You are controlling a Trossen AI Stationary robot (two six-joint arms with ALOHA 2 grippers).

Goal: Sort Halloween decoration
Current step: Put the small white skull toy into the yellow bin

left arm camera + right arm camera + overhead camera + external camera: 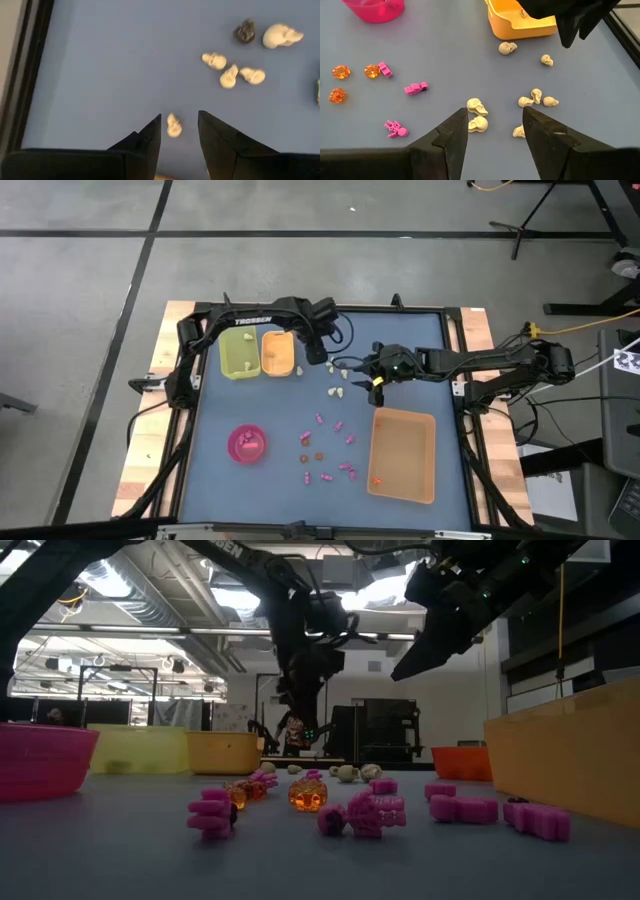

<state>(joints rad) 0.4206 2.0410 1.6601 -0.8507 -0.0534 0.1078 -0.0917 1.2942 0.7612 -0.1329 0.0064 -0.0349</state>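
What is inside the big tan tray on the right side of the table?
The tan tray looks almost bare in the high view: only one small orange-red speck shows near a corner. In the low view its wall hides the inside.

Worktop (pixel 215 480), blue: green tray (pixel 238 354), orange tray (pixel 278 353), tan tray (pixel 404 454), pink bowl (pixel 247 444); scattered cream skulls (pixel 334 391), magenta trinkets (pixel 347 468), orange-brown trinkets (pixel 319 456).

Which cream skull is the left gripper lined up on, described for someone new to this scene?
Start at the orange tray at the table's far side, beside the green tray. The open left gripper hangs near it, over the blue mat. The lone cream skull between its fingers is the one; the other skulls lie clustered farther off.
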